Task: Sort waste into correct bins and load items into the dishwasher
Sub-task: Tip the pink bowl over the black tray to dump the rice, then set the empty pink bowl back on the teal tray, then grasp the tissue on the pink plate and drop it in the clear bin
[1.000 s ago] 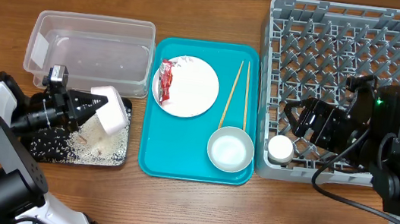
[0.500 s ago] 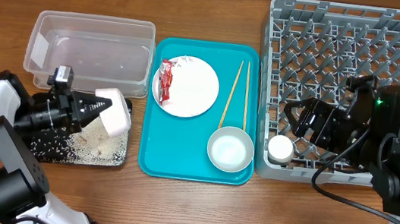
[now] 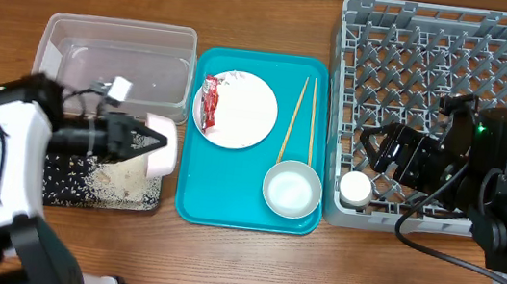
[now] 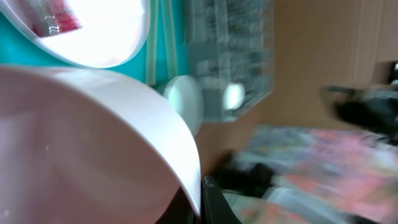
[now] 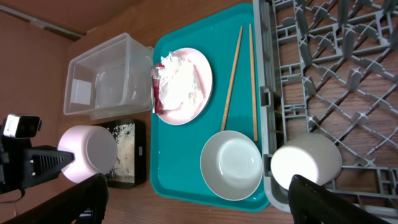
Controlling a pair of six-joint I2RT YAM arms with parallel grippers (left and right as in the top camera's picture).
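— How was the left arm [image 3: 9, 146] standing?
— It came in from the table's near edge on the left, bent at the elbow, with the forearm lying level. The left pincer [image 3: 144, 138] was clamped on the rim of the pink bowl [image 3: 162, 145], which was tipped onto its side.
— What was under it?
— The black tray [image 3: 54, 185] lay right below the pincer, with rice scraps [image 3: 123, 179] heaped beneath the bowl. The clear tub [image 3: 118, 58] sat just beside it on the far side. The teal tray [image 3: 225, 214] was just ahead of its tips.
— And the right one?
— The right pincer [image 3: 375, 155] hung over the grey rack [image 3: 458, 51] with its fingers spread wide, gripping nothing. The white cup [image 3: 355, 188] stood just beside it in the rack's corner. Ahead of its tips, on the teal tray, lay the white bowl [image 3: 291, 188] and the chopsticks [image 3: 293, 118]. The white plate [image 3: 243, 112] was there too, carrying the red wrapper [image 3: 209, 103] and the tissue [image 5: 180, 79].
— Any lettering?
— The wrapper had pale print, too small to read. The tub bore a white label [image 3: 48, 63], but I could make out no words on it.
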